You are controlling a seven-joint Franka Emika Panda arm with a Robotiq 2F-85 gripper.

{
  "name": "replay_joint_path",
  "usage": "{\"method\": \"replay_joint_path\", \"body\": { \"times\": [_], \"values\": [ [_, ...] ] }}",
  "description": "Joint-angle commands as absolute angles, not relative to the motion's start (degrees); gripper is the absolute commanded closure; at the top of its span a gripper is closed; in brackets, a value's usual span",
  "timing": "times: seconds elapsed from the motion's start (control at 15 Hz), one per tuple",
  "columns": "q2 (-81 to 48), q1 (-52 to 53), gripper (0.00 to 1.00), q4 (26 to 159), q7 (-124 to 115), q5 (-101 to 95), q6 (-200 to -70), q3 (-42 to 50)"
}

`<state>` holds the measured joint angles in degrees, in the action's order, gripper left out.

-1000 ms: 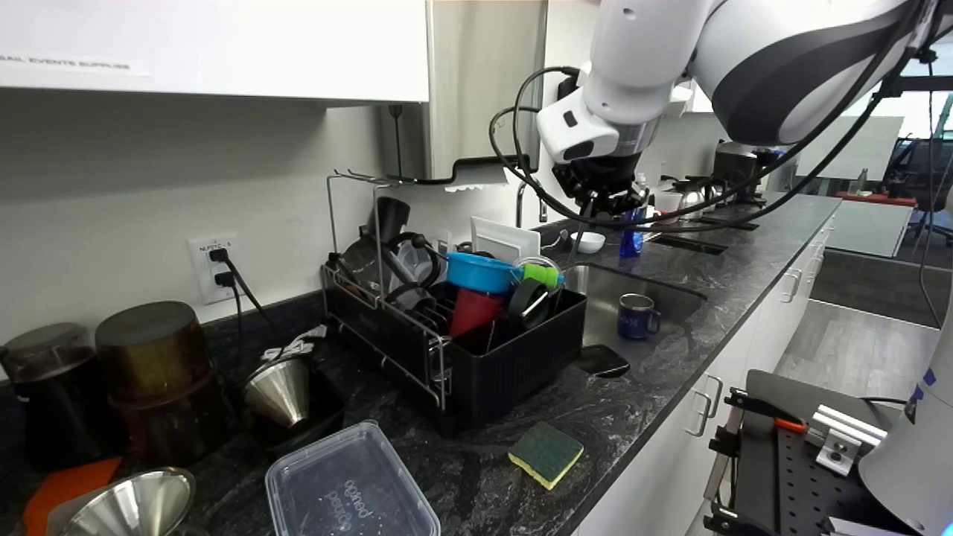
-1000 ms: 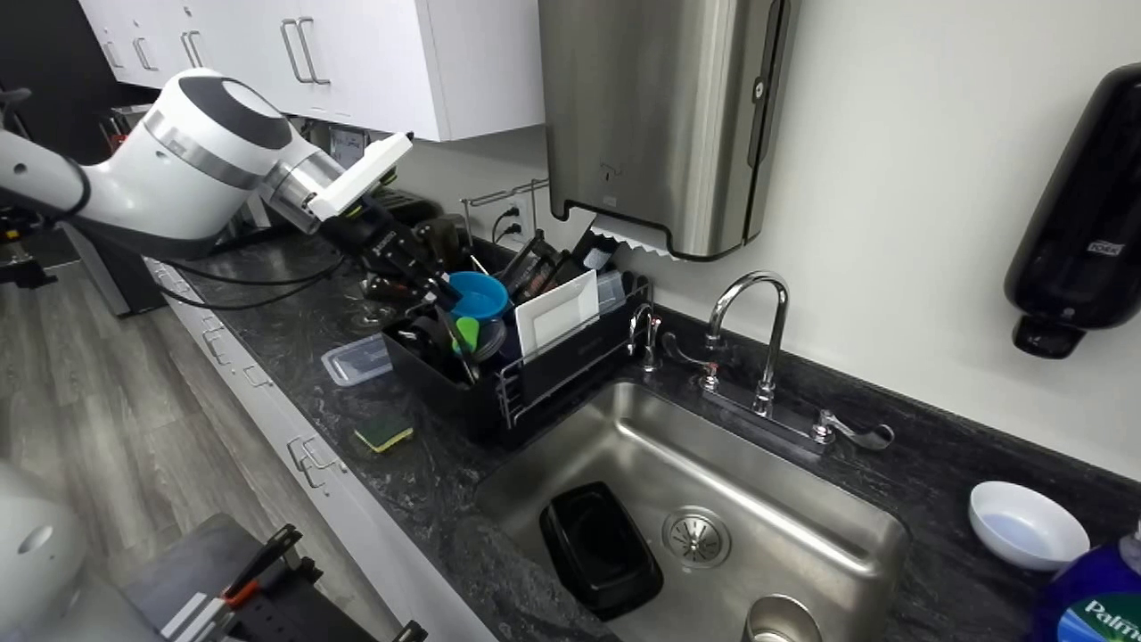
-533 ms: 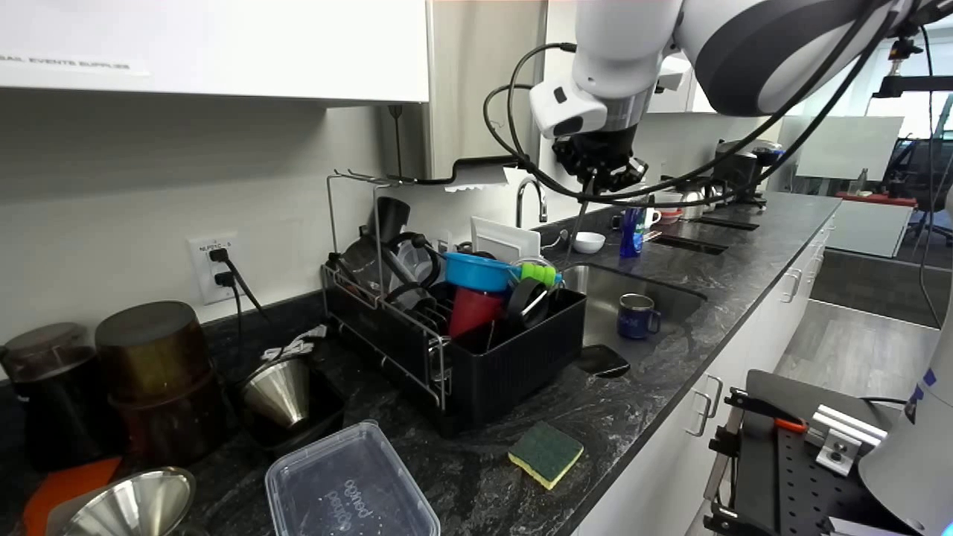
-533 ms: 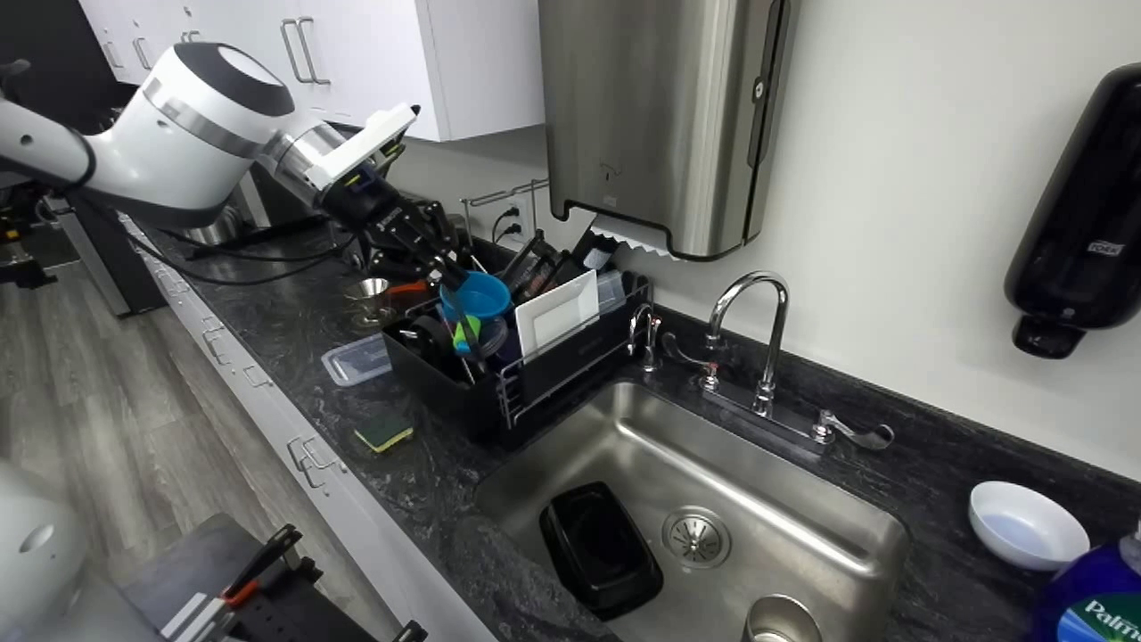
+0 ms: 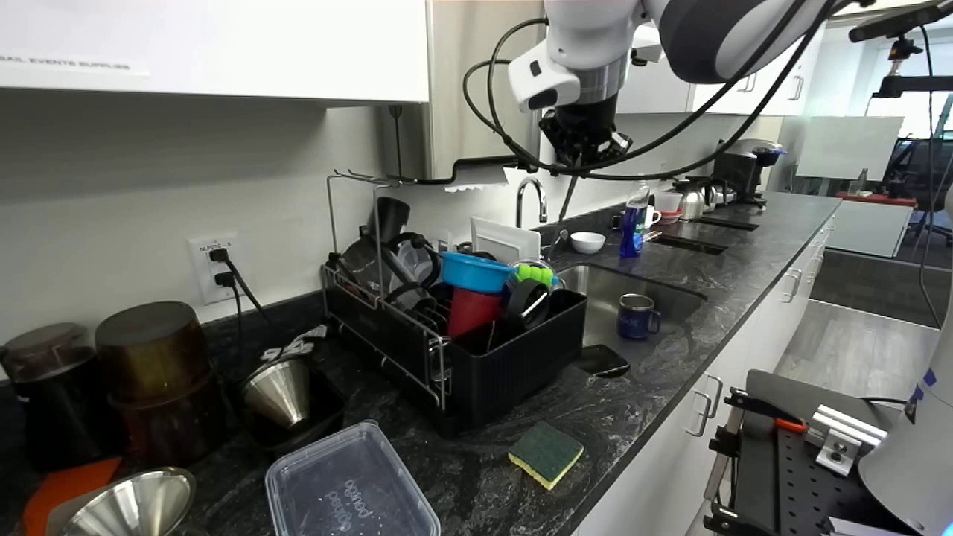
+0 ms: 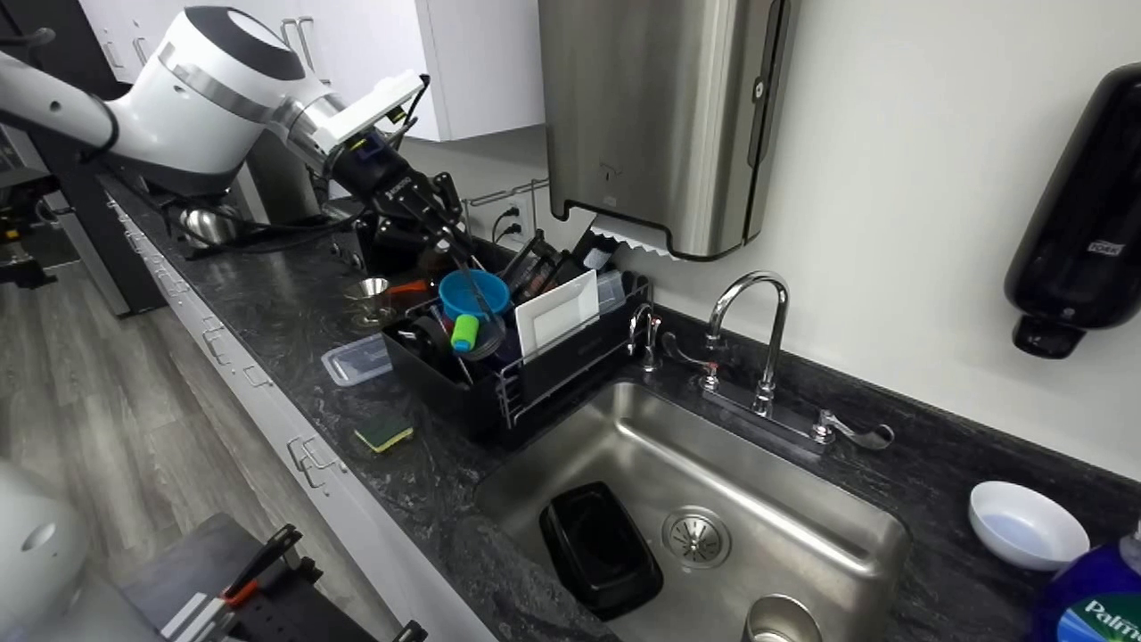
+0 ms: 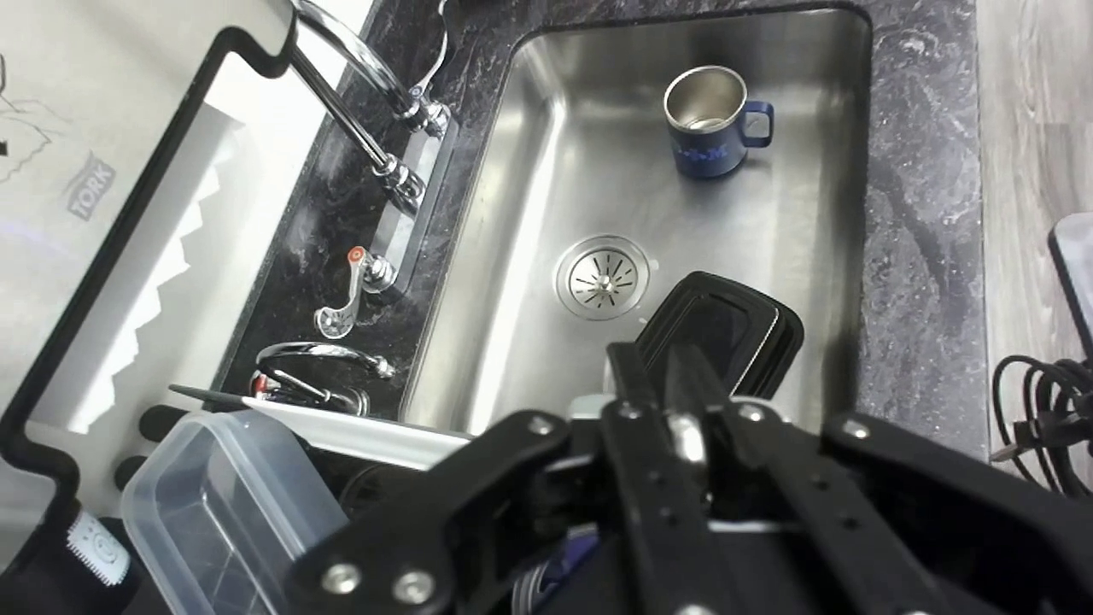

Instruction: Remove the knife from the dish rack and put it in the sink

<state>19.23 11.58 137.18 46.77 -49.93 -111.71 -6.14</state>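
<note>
My gripper (image 5: 579,155) is shut on the thin dark handle end of the knife (image 5: 567,202), above the black dish rack (image 5: 521,372). The knife slants downward from the jaws in both exterior views and shows against the blue bowl (image 6: 474,290). Its lower end overlaps the rack's contents, so I cannot tell whether it is clear of them. In the wrist view, a shiny strip of the knife (image 7: 688,438) shows between the fingers (image 7: 657,367). The steel sink (image 6: 758,499) lies beside the rack; it also shows in the wrist view (image 7: 529,231).
A blue mug (image 7: 709,145) and a black container (image 7: 726,325) are in the sink. The faucet (image 6: 767,357) stands behind it. A white square plate (image 6: 557,314) stands upright at the rack's sink side. A towel dispenser (image 6: 660,125) and a cabinet (image 5: 216,45) hang above.
My gripper has risen above the rack with the knife. More of the knife shows above the rack's contents, and it tilts more. The rack's contents shifted only slightly.
</note>
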Motion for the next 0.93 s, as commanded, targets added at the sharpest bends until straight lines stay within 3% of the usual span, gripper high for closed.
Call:
{"method": "replay_joint_path", "body": {
  "times": [0.0, 0.87],
  "values": [
    [16.9, 11.3, 0.97, 134.1, 46.4, -50.0, -109.4, -6.6],
    [14.8, 8.8, 0.97, 129.7, 46.0, -53.1, -104.3, -5.0]
  ]
}}
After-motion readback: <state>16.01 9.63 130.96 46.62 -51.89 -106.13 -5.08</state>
